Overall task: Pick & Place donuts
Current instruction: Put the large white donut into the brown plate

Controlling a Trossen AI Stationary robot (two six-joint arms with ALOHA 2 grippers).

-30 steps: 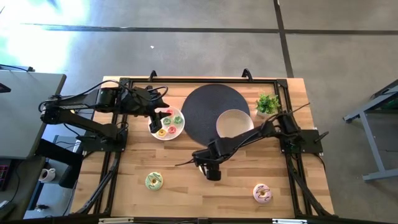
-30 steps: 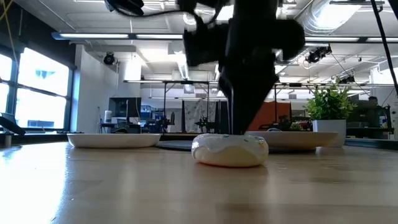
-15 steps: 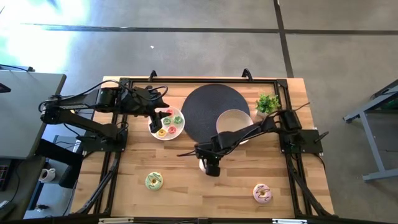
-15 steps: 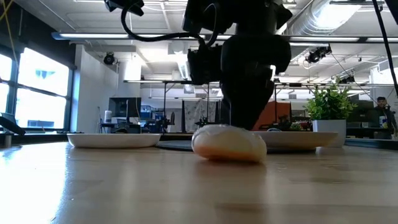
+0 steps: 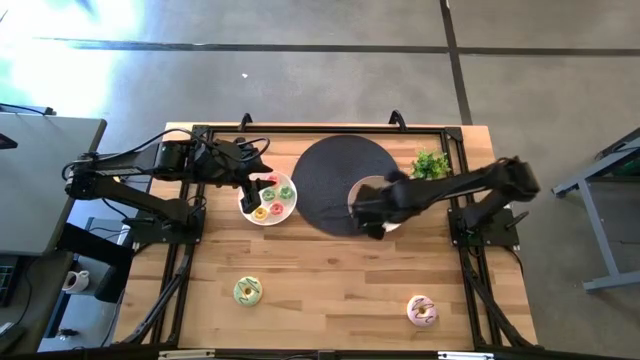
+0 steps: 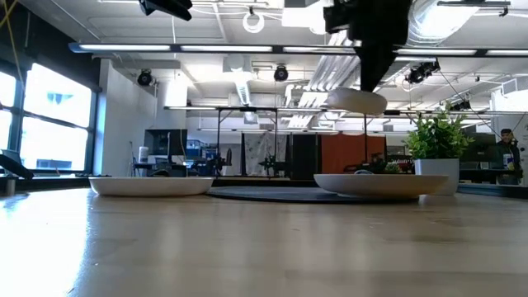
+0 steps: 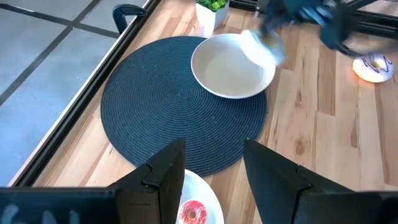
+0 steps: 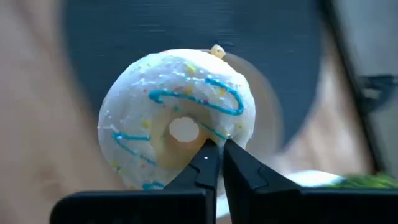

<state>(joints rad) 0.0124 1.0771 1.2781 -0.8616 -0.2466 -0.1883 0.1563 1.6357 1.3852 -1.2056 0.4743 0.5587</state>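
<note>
My right gripper (image 5: 376, 218) is shut on a white donut with blue drizzle (image 8: 177, 112) and hangs high over the near rim of the empty white plate (image 5: 375, 188) on the black disc (image 5: 320, 175). In the low view the donut (image 6: 356, 101) is well above that plate (image 6: 375, 185). My left gripper (image 7: 211, 180) is open and empty above the left plate (image 5: 285, 213), which holds several tiny donuts (image 5: 270, 200). A green donut (image 5: 248, 291) and a pink-and-white donut (image 5: 422, 311) lie flat on the table near its front edge. My right gripper holds the white donut by its ring beside the centre hole (image 8: 186, 154). The two fingers (image 8: 205, 165) come from above, pointing down, with only a narrow gap between them. The donut is lifted clear, roughly level, iced top up.
A small potted plant (image 5: 430, 165) stands at the far right, beside the black disc. A black frame (image 5: 200, 130) runs around the table's edges. Bare wood (image 5: 330, 290) lies between the two loose donuts at the front.
My right gripper has lifted the white donut off the table's middle front and carried it up and toward the far right, to above the plate on the black disc. The donut now hangs clear of the table.
</note>
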